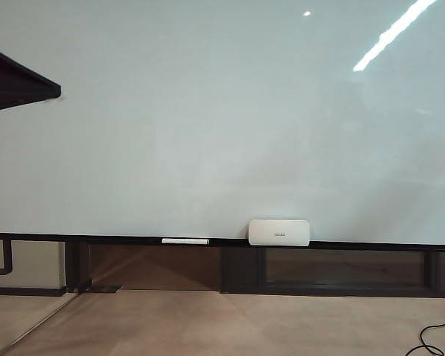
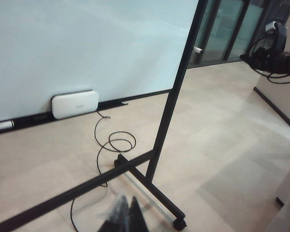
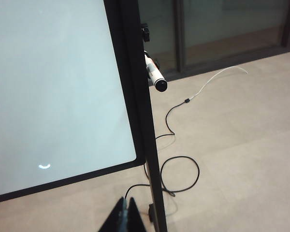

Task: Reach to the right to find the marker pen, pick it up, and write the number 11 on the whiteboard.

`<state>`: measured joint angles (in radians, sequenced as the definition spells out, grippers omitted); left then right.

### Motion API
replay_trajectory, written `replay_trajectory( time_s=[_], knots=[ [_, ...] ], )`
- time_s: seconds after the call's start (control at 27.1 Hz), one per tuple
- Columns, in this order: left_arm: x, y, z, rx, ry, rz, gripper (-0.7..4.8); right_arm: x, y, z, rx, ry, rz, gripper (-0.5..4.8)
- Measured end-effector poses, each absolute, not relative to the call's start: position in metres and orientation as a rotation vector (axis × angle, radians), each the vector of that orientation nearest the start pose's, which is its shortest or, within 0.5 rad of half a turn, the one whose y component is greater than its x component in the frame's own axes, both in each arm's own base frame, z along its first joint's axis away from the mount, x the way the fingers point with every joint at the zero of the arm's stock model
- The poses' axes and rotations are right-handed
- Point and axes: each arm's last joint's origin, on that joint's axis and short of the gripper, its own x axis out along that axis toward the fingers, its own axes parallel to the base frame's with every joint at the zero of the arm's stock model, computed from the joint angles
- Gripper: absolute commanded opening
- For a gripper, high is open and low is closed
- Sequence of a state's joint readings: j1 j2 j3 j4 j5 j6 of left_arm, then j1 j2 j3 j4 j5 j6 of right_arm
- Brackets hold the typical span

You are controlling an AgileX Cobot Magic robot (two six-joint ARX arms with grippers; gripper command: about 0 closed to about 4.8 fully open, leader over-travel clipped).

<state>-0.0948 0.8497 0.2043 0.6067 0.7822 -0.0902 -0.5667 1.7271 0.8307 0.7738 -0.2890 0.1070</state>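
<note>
The whiteboard (image 1: 208,111) fills the exterior view, its glossy face carrying only light reflections. Only my left gripper shows there. The marker pen (image 3: 155,76), a short white stick with a dark tip, juts out from the board's black side post at mid height; it also shows small in the left wrist view (image 2: 197,49). My right gripper (image 3: 126,202) is shut and empty, high above the floor just beside that post and well below the pen. My left gripper (image 2: 127,205), blurred, is shut with nothing in it, above the board's floor strut.
A white rounded box (image 1: 279,232) and a white stick with black ends (image 1: 185,241) rest on the bottom rail. A black cable (image 3: 179,174) coils on the floor by the stand's foot and castor (image 2: 179,223). My dark left gripper juts in at upper left.
</note>
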Motion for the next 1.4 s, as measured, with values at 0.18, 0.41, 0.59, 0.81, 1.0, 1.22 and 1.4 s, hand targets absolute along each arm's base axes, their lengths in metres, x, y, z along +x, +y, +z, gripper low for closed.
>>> replay_trajectory(
  time_s=[0.18,0.41,0.59,0.81,1.0,1.22,1.4],
  knots=[
    [0.172,-0.040,0.196,-0.092,0.070,-0.856,-0.06,0.319,-0.194,0.175,0.096,-0.019,-0.280,0.08],
    [0.171,-0.057,0.194,-0.079,0.079,-0.860,-0.05,0.360,-0.216,0.157,0.037,-0.078,-0.152,0.25],
    [0.171,-0.058,0.194,-0.066,0.074,-0.837,-0.06,0.383,-0.228,0.169,-0.040,-0.075,-0.083,0.36],
    [0.171,-0.058,0.194,-0.050,0.068,-0.837,-0.06,0.396,-0.242,0.165,-0.117,-0.045,-0.088,0.35],
    [0.172,-0.058,0.192,-0.050,0.080,-0.836,-0.06,0.410,-0.257,0.143,-0.100,-0.017,-0.098,0.35],
    [0.183,-0.060,0.187,-0.063,0.144,-0.829,-0.06,0.412,-0.265,0.153,-0.144,-0.044,-0.119,0.35],
    [0.184,-0.061,0.188,-0.072,0.136,-0.829,-0.06,0.427,-0.279,0.158,-0.136,-0.040,-0.135,0.35]
  ],
)
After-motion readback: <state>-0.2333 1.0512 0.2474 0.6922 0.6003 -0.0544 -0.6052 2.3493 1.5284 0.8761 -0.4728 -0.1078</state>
